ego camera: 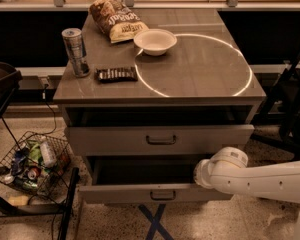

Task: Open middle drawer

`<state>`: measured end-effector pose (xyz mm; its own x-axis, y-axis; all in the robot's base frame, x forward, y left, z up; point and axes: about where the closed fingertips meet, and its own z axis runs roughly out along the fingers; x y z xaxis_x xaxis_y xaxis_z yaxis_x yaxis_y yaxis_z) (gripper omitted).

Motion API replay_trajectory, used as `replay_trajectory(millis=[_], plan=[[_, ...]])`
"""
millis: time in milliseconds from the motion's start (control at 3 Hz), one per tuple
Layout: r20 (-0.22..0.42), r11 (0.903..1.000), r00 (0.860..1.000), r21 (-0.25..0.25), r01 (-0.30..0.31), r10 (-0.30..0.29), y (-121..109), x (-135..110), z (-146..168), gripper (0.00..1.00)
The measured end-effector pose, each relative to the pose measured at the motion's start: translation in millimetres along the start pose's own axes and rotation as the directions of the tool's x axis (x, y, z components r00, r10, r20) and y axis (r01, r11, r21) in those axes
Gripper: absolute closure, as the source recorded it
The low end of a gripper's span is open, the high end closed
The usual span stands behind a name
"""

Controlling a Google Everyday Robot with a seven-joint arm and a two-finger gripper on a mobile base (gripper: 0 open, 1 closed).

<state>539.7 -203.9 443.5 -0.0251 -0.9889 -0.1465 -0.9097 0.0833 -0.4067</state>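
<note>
The grey cabinet (160, 91) has two drawer fronts in view. The upper, taller-fronted drawer (115, 140) stands slightly pulled out. Below it the middle drawer (120, 194), with a low flat front and a small dark bar pull (162, 195), is pulled out further, and its dark inside shows. The third drawer is out of view beneath it. My white arm (270, 181) reaches in from the right. My gripper (202, 173) is at the right end of the middle drawer, just behind its front; the rounded white wrist hides it.
On the cabinet top are a drink can (76, 51), a dark snack bar (116, 74), a chip bag (115, 19) and a white bowl (155, 40). A wire basket of trash (32, 164) sits on the floor at left. Dark frame legs (290, 99) stand at right.
</note>
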Motion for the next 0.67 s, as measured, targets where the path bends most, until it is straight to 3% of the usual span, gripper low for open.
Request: replay_trajectory(millis=[667], plan=[[0.021,0.9984,1.000,-0.055,0.013,-0.012,17,-11,28,1.00]])
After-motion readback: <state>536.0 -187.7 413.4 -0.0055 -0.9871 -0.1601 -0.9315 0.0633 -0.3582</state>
